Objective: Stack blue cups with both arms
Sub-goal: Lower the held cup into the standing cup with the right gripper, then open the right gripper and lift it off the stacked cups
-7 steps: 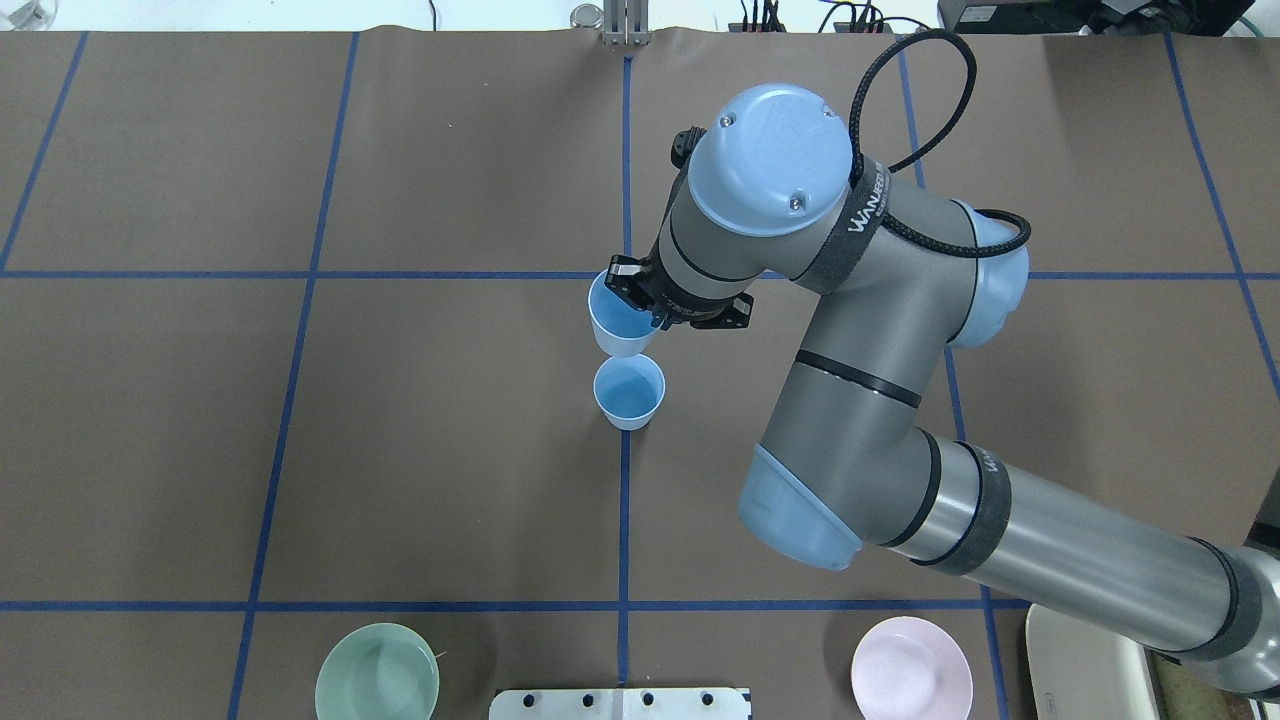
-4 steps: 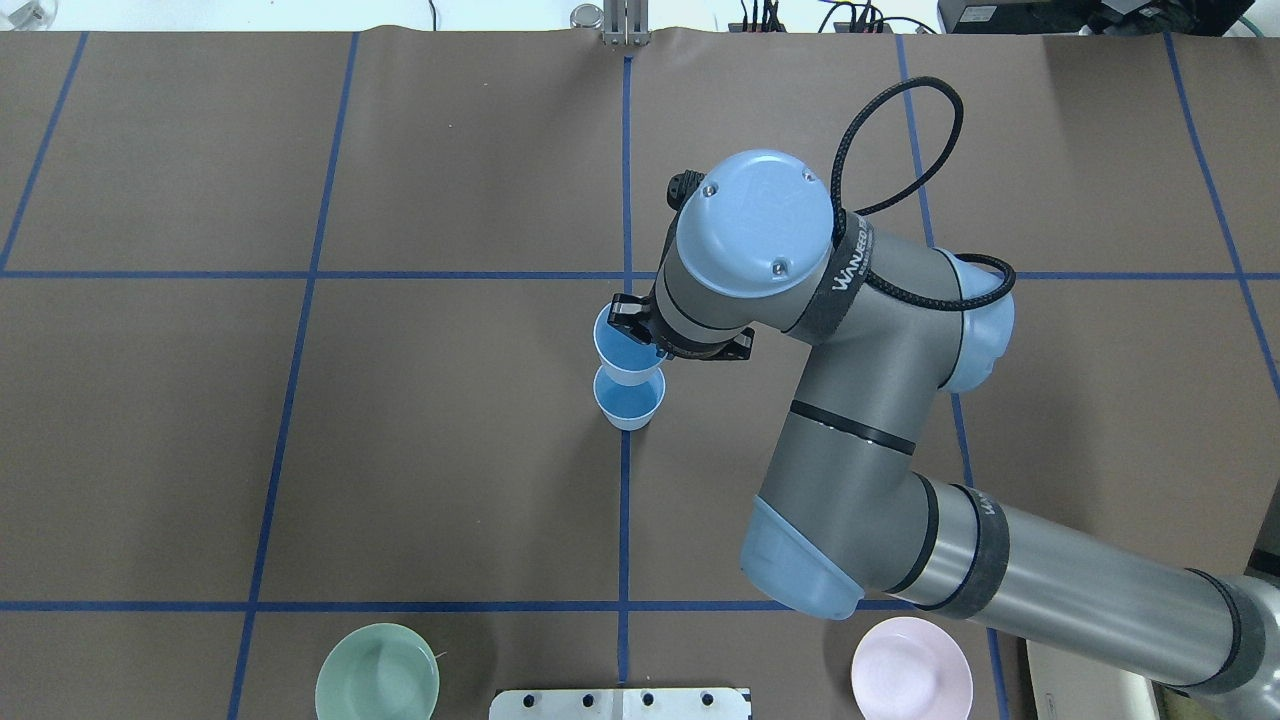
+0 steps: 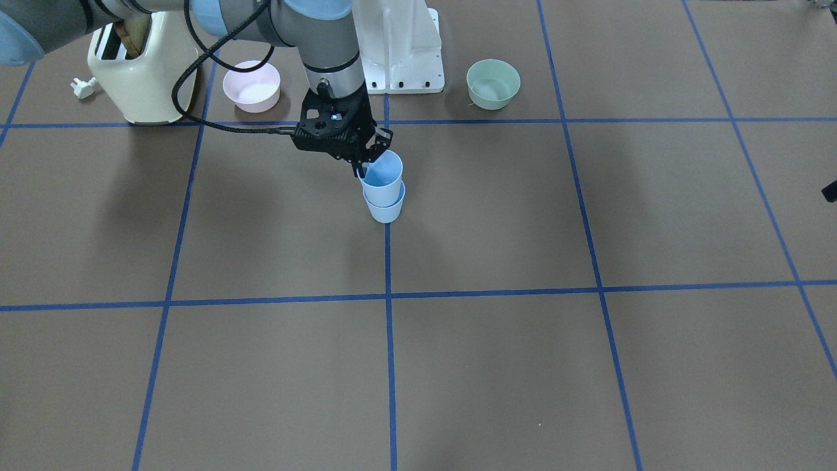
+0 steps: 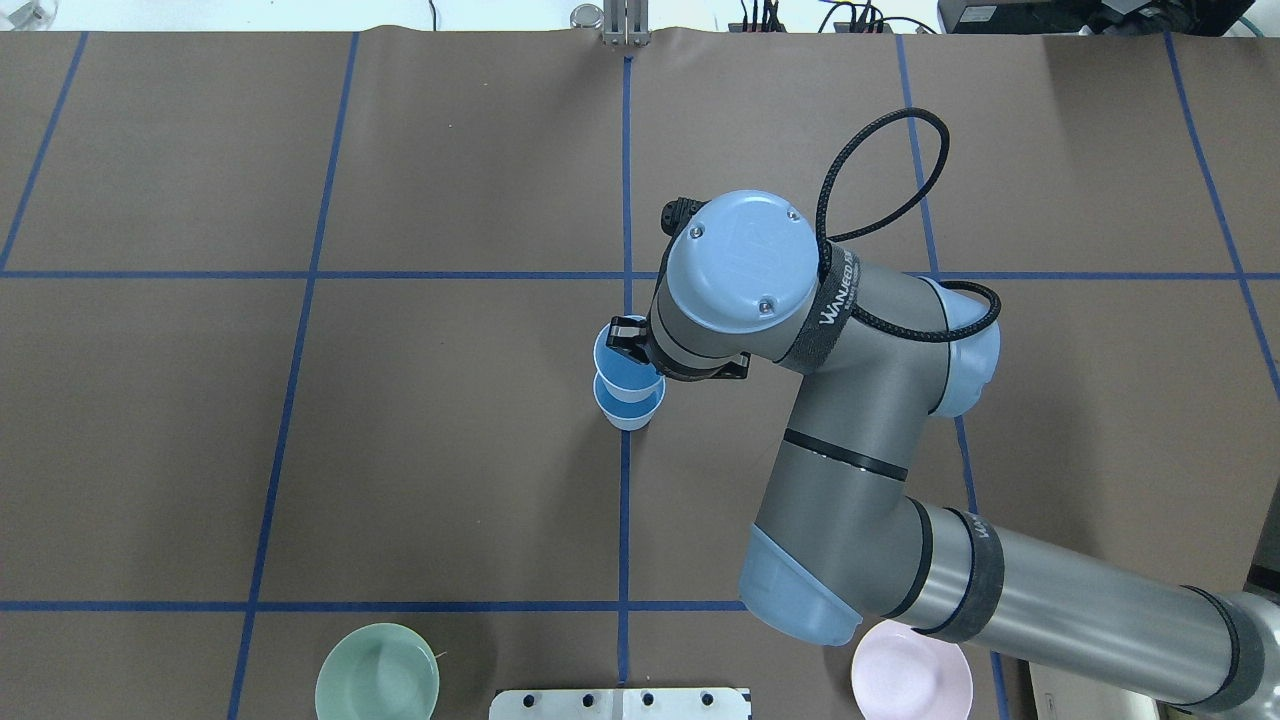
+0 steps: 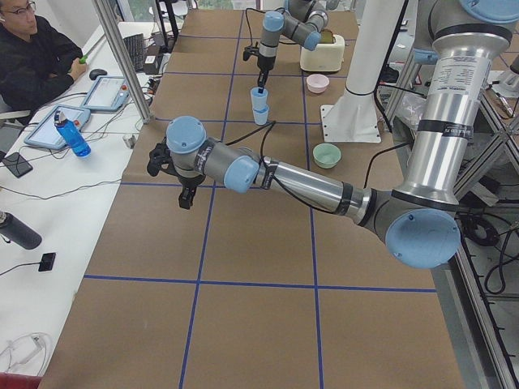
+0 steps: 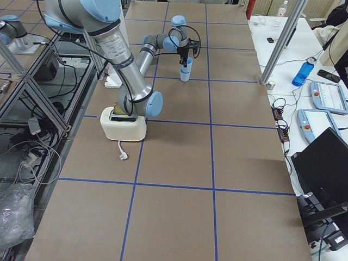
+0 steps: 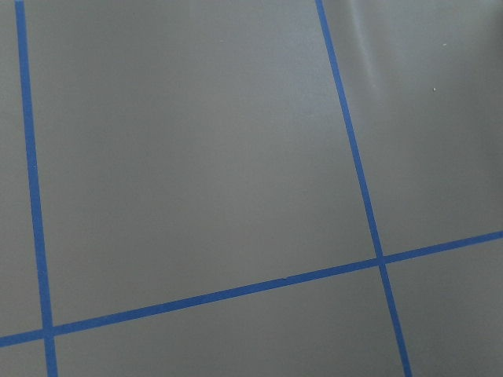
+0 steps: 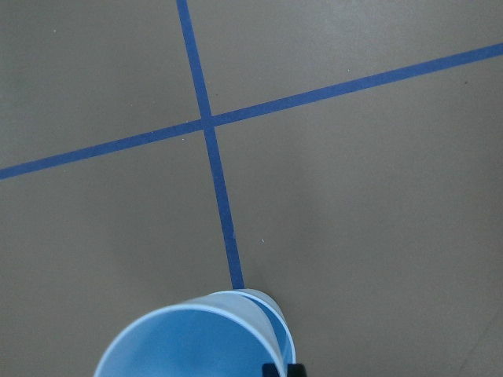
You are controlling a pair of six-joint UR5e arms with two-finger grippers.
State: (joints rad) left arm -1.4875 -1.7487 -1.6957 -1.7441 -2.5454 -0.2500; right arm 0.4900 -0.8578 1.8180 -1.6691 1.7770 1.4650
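Two pale-blue cups are at the table's middle, on a blue tape line. The lower cup (image 4: 630, 411) stands upright on the table. My right gripper (image 4: 641, 347) is shut on the rim of the upper cup (image 4: 622, 364), whose base sits partly inside the lower cup (image 3: 386, 209). The upper cup (image 3: 383, 178) still stands well above the lower rim. The right wrist view shows the held cup (image 8: 192, 339) and the lower cup's rim (image 8: 275, 316) behind it. My left gripper (image 5: 186, 195) hangs over bare table far to my left; I cannot tell if it is open.
A green bowl (image 4: 377, 672) and a pink bowl (image 4: 908, 672) sit at the near edge, either side of the white base (image 3: 399, 46). A cream toaster (image 3: 140, 72) stands beside the pink bowl. An operator (image 5: 32, 57) sits at the far side.
My right gripper has carried the held cup toward my base and downward. The cup has gone from beside and above the standing cup to partly nested in it.
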